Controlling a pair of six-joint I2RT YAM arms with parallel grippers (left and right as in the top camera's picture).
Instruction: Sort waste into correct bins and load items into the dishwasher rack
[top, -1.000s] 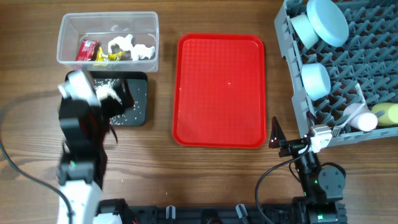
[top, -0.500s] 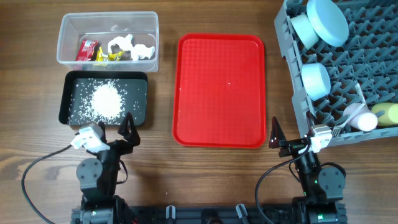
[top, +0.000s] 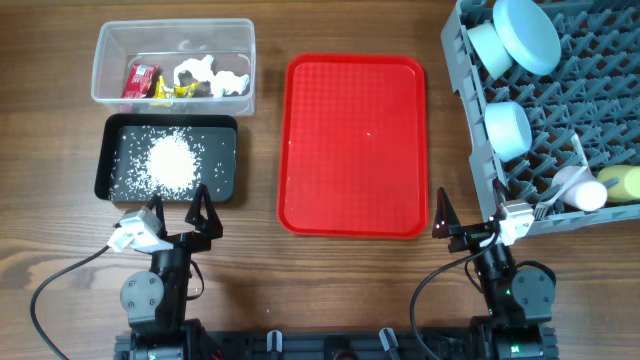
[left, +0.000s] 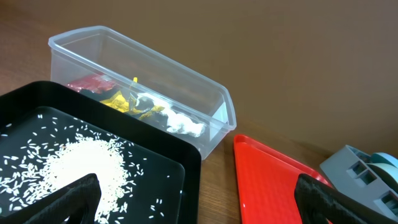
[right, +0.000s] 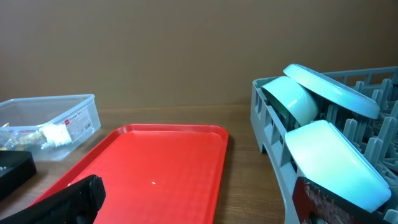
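Left claw (top: 177, 205): jaws wide apart, nothing between them; sits at the near edge of the table (top: 250, 270), just near of the black tray.
Right claw (top: 470, 222): jaws wide apart, holding nothing; sits near-right, at the rack's near-left corner.
Black tray (top: 222, 123): far of the left claw, long axis left-right; grains (top: 170, 162) heaped in the middle, strays scattered around the heap.
Tub (top: 103, 72): just far of the black tray, long axis left-right; wrappers (top: 142, 80) toward its left, tissue (top: 215, 78) toward its right.
Rack (top: 470, 110): far-right, reaching down beside the right claw; plate (top: 528, 35) and bowls (top: 508, 128) toward the far-left part, yellow cup (top: 622, 182) and white cup (top: 580, 190) at the near-right.
Red tray (top: 355, 145): between bins and rack, long axis near-far; I see nothing on it.
Key relation: bins lie straight ahead of the left claw, the rack beside the right; the left arm is nearer any waste, the right nearer any dish.
Progress (judgement): sorting and loading look done, with no loose piece in either claw's reach.
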